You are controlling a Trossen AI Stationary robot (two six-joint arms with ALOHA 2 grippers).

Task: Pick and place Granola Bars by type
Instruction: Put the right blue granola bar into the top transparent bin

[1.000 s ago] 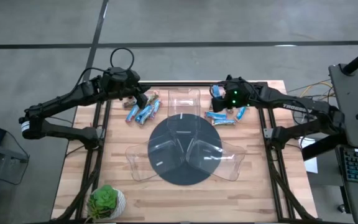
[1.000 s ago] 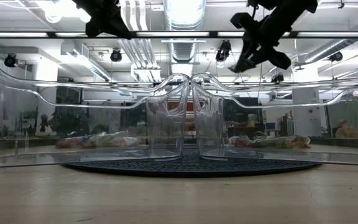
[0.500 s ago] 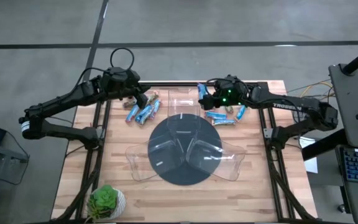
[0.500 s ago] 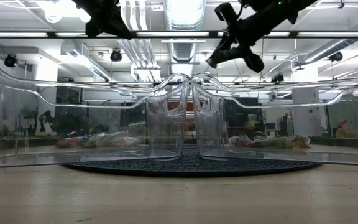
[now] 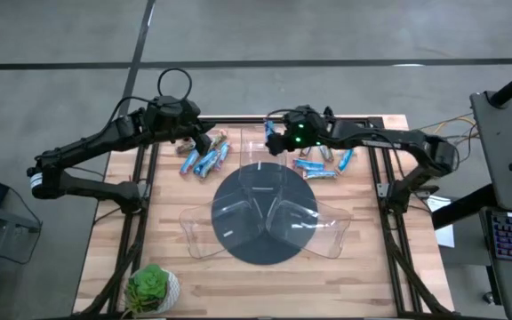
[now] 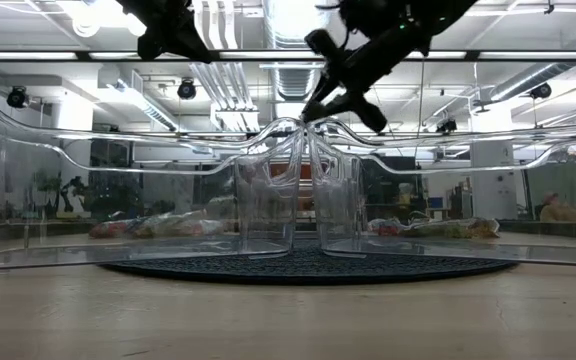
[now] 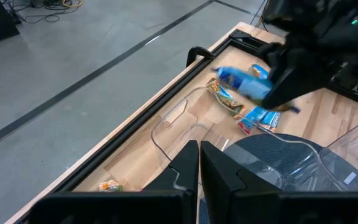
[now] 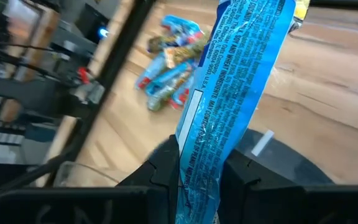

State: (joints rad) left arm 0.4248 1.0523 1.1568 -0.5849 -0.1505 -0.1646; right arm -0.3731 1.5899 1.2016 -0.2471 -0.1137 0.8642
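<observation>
Blue bar (image 8: 229, 106) is pinched in your right gripper (image 5: 274, 142), hanging over the clear tray (image 5: 260, 147) at upper centre, which looks empty. Ease lower before releasing so it doesn't bounce out. Left gripper (image 5: 204, 140) sits closed above the left pile (image 5: 204, 158).

Right arm stretched toward the table's far middle, its right gripper (image 5: 274, 140) raised, fingers (image 8: 163, 171) clamped on a blue granola bar (image 8: 232, 93). Left arm at the far left, left gripper (image 7: 200, 163) raised, fingers together.
</observation>
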